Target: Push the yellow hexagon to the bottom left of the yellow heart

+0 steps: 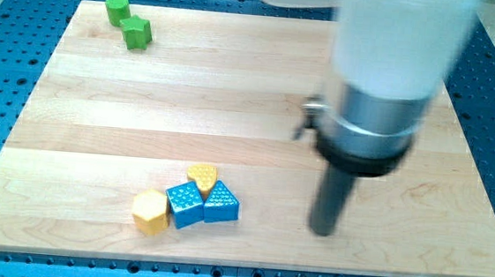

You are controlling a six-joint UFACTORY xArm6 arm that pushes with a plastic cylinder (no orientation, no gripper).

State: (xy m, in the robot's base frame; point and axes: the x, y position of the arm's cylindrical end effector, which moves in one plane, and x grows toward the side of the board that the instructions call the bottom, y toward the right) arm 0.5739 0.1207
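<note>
The yellow hexagon (151,211) lies near the view's bottom, left of centre. The yellow heart (202,177) sits up and to its right. A blue block (184,204) lies between them, touching both, and a second blue block (221,204) sits right of it, below the heart. My tip (323,230) moves just over the board well to the right of this cluster, about level with the hexagon, apart from all blocks.
Two green blocks (117,10) (136,33) sit together at the view's top left corner of the wooden board (249,112). The arm's large white and grey body (386,70) hangs over the right part of the board.
</note>
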